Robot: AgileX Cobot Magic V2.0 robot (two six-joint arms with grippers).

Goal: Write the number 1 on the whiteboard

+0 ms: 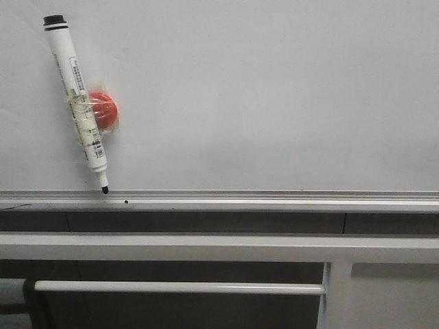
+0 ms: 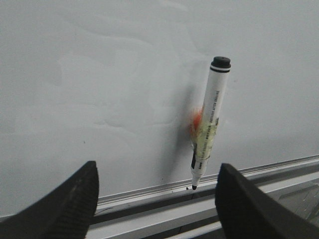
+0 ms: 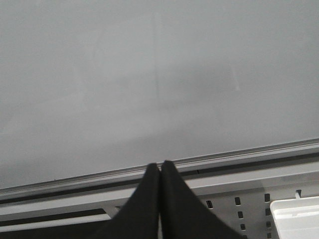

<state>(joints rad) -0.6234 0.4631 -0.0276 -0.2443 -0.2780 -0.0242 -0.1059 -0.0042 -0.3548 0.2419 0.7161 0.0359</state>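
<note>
Left wrist view shows the left gripper (image 2: 157, 199) spread wide and empty, short of the marker (image 2: 209, 124) that hangs uncapped, tip down, on the whiteboard (image 2: 99, 74) by a red magnet (image 1: 104, 110). Right gripper (image 3: 160, 172) is pinched closed on nothing; no number 1 shows, so the writing looks unstarted

Bare whiteboard (image 1: 274, 89) right of taped marker (image 1: 79, 96).

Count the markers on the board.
1. The marker hangs on the whiteboard at its left side, taped to a red magnet, tip down by the ledge. No other shows.
</note>
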